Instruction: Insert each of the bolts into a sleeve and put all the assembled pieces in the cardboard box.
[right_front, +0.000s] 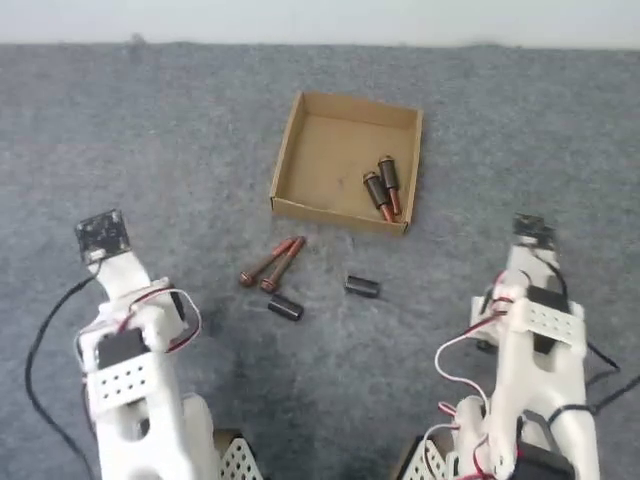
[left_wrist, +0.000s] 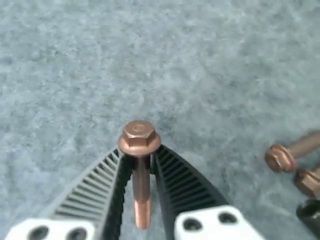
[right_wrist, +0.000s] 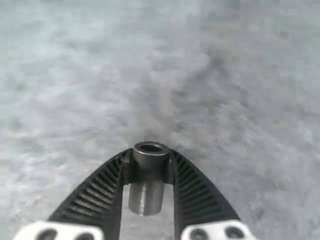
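Note:
My left gripper (left_wrist: 141, 152) is shut on a copper bolt (left_wrist: 140, 170), head sticking out past the fingertips, above grey carpet. My right gripper (right_wrist: 150, 165) is shut on a dark sleeve (right_wrist: 148, 177), its open bore facing outward. On the carpet between the arms lie two loose bolts (right_front: 273, 262) side by side, a black sleeve (right_front: 285, 308) just below them and another sleeve (right_front: 362, 287) to the right. The two loose bolts' heads (left_wrist: 292, 165) show beside the left gripper. The cardboard box (right_front: 300, 150) behind them holds two assembled pieces (right_front: 383, 188).
Grey carpet covers the whole table. The left arm (right_front: 125, 350) stands at the front left and the right arm (right_front: 530, 340) at the front right. A pale wall edge runs along the far side.

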